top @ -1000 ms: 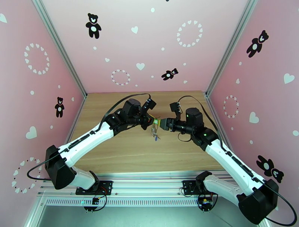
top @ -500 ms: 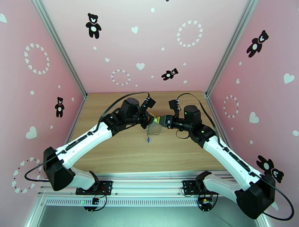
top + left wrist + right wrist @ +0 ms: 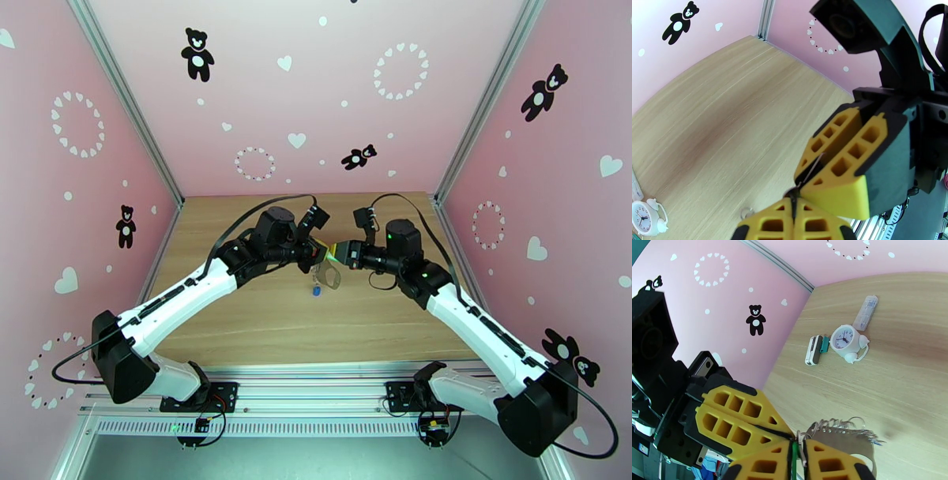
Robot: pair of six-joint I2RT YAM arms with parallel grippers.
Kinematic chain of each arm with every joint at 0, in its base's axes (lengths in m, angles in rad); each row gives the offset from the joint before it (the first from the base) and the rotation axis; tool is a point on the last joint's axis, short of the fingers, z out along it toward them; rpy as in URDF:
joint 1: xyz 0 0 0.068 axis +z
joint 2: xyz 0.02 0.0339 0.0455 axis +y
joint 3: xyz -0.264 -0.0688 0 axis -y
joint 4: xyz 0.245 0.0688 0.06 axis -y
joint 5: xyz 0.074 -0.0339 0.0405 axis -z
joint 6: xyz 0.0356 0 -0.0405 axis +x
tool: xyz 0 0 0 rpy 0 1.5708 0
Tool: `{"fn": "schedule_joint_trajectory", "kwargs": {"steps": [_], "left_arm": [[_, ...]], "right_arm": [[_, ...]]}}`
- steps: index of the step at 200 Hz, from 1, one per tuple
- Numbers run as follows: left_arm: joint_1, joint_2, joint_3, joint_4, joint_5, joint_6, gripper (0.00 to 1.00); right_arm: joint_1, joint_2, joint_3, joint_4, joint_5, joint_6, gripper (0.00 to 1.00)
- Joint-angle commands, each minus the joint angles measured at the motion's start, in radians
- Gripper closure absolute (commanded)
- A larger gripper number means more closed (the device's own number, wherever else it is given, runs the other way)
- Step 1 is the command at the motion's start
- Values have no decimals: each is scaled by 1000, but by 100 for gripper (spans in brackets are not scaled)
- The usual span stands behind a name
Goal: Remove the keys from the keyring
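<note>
1. The keyring [image 3: 326, 272] hangs in mid-air at the centre of the overhead view, clear of the tabletop [image 3: 261, 316], between two end effectors that meet tip to tip. There is one loop. The silvery links [image 3: 835, 424] along its side are too fine to count.
2. It looks light and wiry: thin, slick metal that is probably stiff yet a little springy, with dangling parts free to swing and twist. The best hold on the loop seems to be a bare stretch of wire away from the links. Each key is best taken by its plastic head, which is broader and likely less slippery than the blade.
3. There are two keys. The blue key [image 3: 316, 290] dangles beneath the loop, just below centre in the overhead view. The green key [image 3: 793, 456] shows as a green sliver at the bottom of the right wrist view.
4. The left end effector [image 3: 321, 254] is clamped on the loop's dark wire, its yellow fingers pressed together. The right end effector [image 3: 336, 253] has its fingers drawn together around the green sliver, so it appears to be pinching the green key's head.
5. In the upper right of the right wrist view, well apart from the keyring, three things lie on the tabletop: one white clock [image 3: 845, 340], one white-and-green block [image 3: 815, 350] just beside it, and one clear plastic stick [image 3: 866, 313].
</note>
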Motion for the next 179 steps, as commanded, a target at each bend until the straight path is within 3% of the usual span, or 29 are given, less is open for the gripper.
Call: {"fn": "schedule_joint_trajectory", "kwargs": {"steps": [1,38,51,85,121,138,179], "left_arm": [[-5,-35,34,39,11,-14,100],[-5,-53,17,54,-16,-31,100],[-5,-73,10,61,-36,-44,86],[-5,-170,-80,123,-115,-52,67],[-5,-286,-267,283,-149,-71,61],[-6,-329,-365,382,-129,-60,56],[-74,-386,-505,547,-171,12,43]], "right_arm": [[7,-3,47,-5,5,-3,94],[7,-3,98,-112,33,-43,100],[7,-2,126,-162,32,-60,100],[6,17,252,-407,51,-166,100],[7,81,419,-691,30,-288,100],[7,115,502,-832,123,-348,100],[27,123,567,-877,228,-325,100]]}}
